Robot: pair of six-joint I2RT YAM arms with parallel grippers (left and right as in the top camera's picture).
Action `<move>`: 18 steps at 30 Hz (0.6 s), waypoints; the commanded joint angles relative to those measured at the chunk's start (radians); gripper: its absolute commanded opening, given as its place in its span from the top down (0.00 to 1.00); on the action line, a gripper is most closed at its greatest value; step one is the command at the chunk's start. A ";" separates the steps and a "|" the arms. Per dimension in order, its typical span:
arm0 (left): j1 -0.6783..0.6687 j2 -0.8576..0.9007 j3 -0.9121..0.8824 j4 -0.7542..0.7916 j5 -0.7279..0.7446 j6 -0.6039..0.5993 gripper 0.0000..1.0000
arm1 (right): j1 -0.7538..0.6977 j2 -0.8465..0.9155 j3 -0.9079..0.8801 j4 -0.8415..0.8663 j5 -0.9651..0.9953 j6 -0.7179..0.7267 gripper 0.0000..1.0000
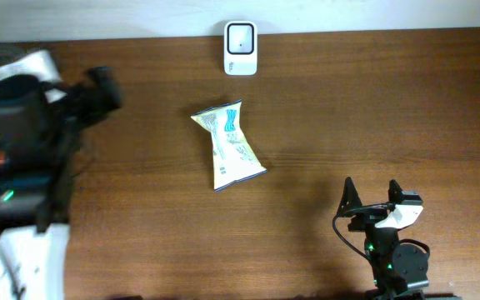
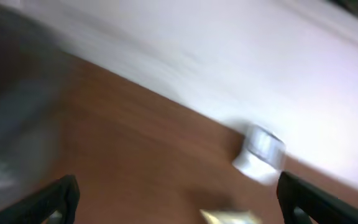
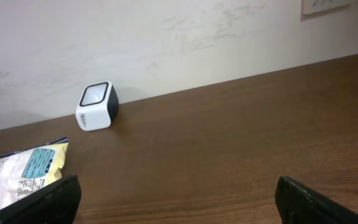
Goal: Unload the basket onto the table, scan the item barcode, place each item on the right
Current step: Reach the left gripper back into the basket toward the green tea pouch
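At the near edge of the desk [image 1: 390,100], the right gripper [image 1: 372,198] is sitting low with its jaws standing wide apart and nothing between them. Its own camera is showing both fingers at the bottom corners with only bare wood in the gap. Over on the left side, the left gripper [image 2: 179,200] is also showing its jaws spread as wide as the view allows and is gripping nothing, though that wrist view is badly smeared and the overhead view of the arm is blurred too.

Further out, around the middle of the desk, the snack packet [image 1: 227,146] is lying flat, tilted a little, well apart from both grippers and touching neither. No barcode is showing clearly on its upper face; the print is too small to tell.

Farthest out, at the back edge against the wall, the scanner [image 1: 241,47] is standing by itself with its window facing up and forward. The packet is lying near it but not over it.

Judging by this layout, the packet is not being presented to the scanner right now, and nothing is showing whether a scan has registered. If it has not, everything is remaining to be done: grasping the packet, finding the barcode side, and holding it to the window.
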 commanded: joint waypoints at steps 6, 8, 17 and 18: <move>0.462 0.047 -0.004 -0.114 -0.267 0.096 0.00 | 0.005 -0.004 -0.005 -0.008 0.005 0.008 0.01; 0.518 0.091 -0.004 -0.140 -0.257 0.095 0.00 | 0.005 -0.004 -0.005 -0.008 0.005 0.008 0.01; 0.590 0.303 -0.004 -0.244 -0.252 0.132 0.01 | 0.005 -0.004 -0.005 -0.008 0.005 0.008 0.01; 0.595 0.322 -0.004 -0.252 -0.252 0.132 0.01 | 0.005 -0.004 -0.005 -0.008 0.005 0.008 0.01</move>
